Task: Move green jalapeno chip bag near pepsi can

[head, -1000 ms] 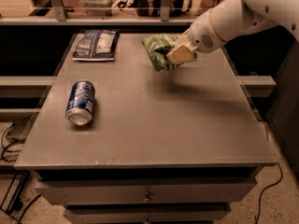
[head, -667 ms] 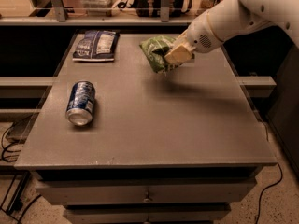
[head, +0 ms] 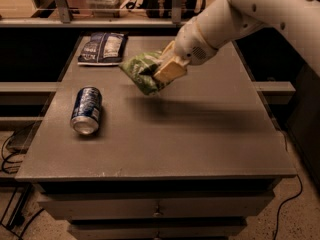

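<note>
The green jalapeno chip bag (head: pixel 138 69) hangs crumpled in my gripper (head: pixel 161 70), lifted above the middle of the grey table (head: pixel 200 134). The gripper's tan fingers (head: pixel 171 71) are shut on the bag's right end. The white arm reaches in from the upper right. The pepsi can (head: pixel 87 110), blue with a silver rim, lies on its side at the table's left, its top facing the front. The bag is to the right of the can and a little farther back, apart from it.
A dark blue chip bag (head: pixel 103 47) lies flat at the table's back left corner. A shelf with boxes and posts runs behind the table. Drawers sit below the front edge. Cables lie on the floor at left and right.
The gripper has carried the green bag leftward and toward the front, from the back right of the table to above its middle. The can and the blue bag have not moved.
</note>
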You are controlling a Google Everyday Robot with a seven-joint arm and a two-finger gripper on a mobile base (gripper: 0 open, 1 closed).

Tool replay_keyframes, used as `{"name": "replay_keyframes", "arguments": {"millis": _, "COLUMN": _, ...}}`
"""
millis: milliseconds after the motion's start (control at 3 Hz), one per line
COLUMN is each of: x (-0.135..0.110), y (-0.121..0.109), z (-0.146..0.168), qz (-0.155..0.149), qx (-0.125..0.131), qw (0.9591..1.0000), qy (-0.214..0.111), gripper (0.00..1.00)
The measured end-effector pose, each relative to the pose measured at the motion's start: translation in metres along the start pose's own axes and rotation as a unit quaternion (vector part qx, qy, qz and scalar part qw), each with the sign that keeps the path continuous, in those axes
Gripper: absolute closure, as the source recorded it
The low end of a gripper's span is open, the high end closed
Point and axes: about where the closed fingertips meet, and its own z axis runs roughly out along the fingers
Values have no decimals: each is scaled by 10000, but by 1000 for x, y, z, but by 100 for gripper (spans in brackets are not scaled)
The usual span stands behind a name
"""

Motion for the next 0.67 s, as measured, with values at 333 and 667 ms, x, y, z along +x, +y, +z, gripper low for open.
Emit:
{"name": "replay_keyframes", "arguments": {"millis": 333, "x": -14, "y": 32, "z": 23, "qz": -306, "qx": -435, "qw": 9985, "qy": -92, "gripper": 100}}
{"name": "replay_keyframes", "arguments": {"millis": 667, "x": -12, "y": 48, "z": 41, "qz": -261, "qx": -647, "qw": 9975, "qy": -109, "gripper": 83}}
